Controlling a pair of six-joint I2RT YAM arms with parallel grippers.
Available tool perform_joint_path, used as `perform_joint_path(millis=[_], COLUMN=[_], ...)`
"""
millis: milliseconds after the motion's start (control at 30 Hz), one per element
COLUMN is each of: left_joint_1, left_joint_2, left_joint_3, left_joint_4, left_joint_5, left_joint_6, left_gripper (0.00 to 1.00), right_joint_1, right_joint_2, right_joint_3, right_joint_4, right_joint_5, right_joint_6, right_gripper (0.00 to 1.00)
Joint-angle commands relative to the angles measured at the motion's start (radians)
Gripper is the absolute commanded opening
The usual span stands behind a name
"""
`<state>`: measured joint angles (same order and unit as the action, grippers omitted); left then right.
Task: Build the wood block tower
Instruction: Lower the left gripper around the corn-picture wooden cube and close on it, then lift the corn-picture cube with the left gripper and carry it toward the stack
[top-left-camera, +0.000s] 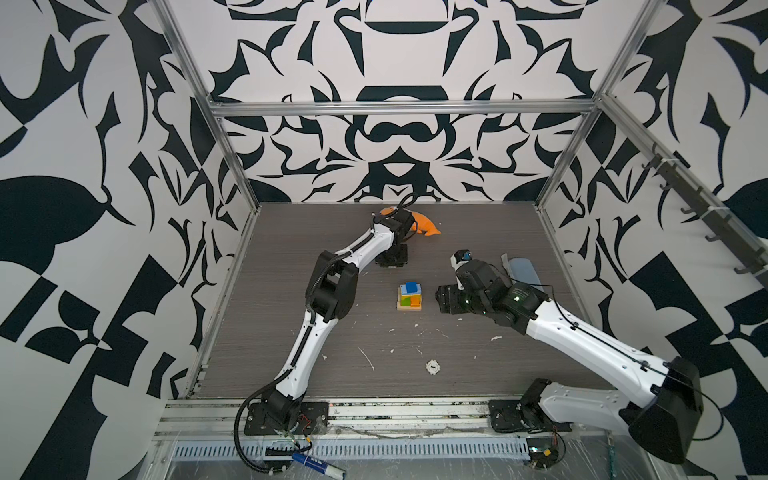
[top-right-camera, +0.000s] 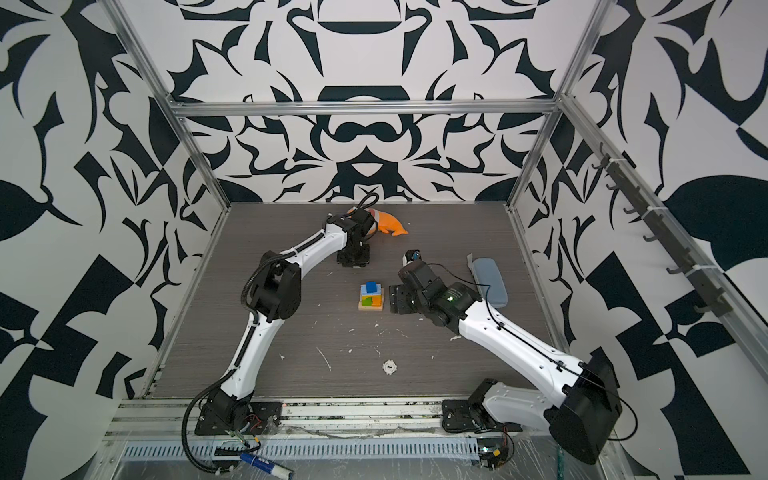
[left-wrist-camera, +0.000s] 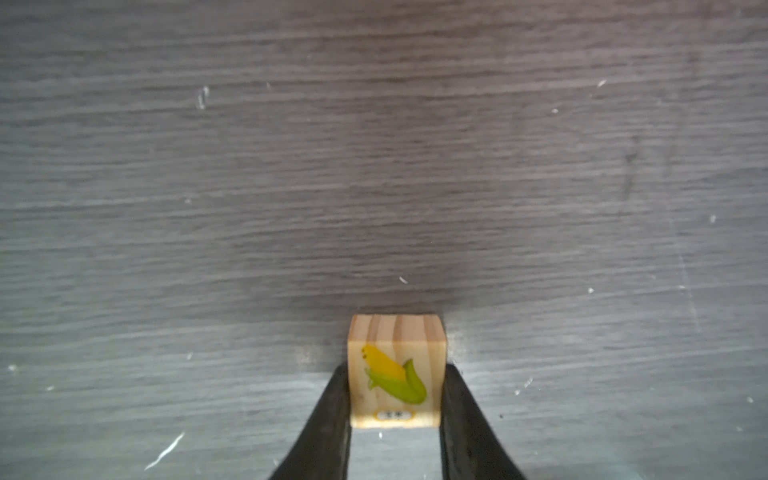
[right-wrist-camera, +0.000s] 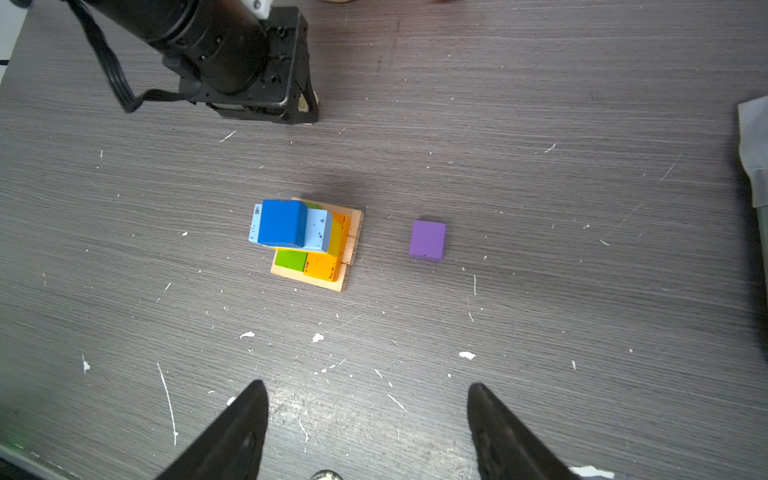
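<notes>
The wood block tower (top-left-camera: 410, 296) (top-right-camera: 371, 296) stands mid-table: tan bars at the base, green and orange bricks, a light-blue brick and a blue cube on top (right-wrist-camera: 282, 222). Beside it, apart, lies a purple cube (right-wrist-camera: 427, 240). Behind the tower my left gripper (top-left-camera: 390, 262) (top-right-camera: 353, 259) points down at the table. In the left wrist view it (left-wrist-camera: 397, 370) is shut on a tan block with a corn picture (left-wrist-camera: 397, 332) that rests on the table. My right gripper (right-wrist-camera: 366, 385) (top-left-camera: 446, 299) hovers open and empty, right of the tower.
An orange plush fish (top-left-camera: 426, 224) (top-right-camera: 390, 224) lies at the back behind the left wrist. A grey-blue case (top-left-camera: 524, 270) (top-right-camera: 490, 282) sits at the right. A small white round piece (top-left-camera: 433, 367) and white flecks lie toward the front.
</notes>
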<state>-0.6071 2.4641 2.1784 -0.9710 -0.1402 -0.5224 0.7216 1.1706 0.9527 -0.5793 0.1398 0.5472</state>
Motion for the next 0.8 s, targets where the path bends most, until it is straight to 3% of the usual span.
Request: perform_joint_path(millis=[0,533,767], left_joint_1=[-0.003,-0.006,-0.025], left_joint_2=[-0.017,-0.203,-0.294], left_joint_3=[-0.005,-0.121,-0.184], left_joint_4=[-0.056,-0.108,-0.122], left_joint_5=[-0.019,-0.032,-0.037], left_joint_6=[0.007,0.028,0.098], left_gripper=[0.28,0.26,0.27], right_joint_1=[-0.004,-0.013,-0.037], right_joint_2=[-0.007,0.009,0.005], right_joint_3=[0.033,0.042,0.049], right_joint_4=[-0.005,-0.002,-0.023], right_joint_5=[0.015,0.021,0.023], right_joint_6=[-0.004,-0.01,-0.042], right_gripper=[0.79,0.79,0.79])
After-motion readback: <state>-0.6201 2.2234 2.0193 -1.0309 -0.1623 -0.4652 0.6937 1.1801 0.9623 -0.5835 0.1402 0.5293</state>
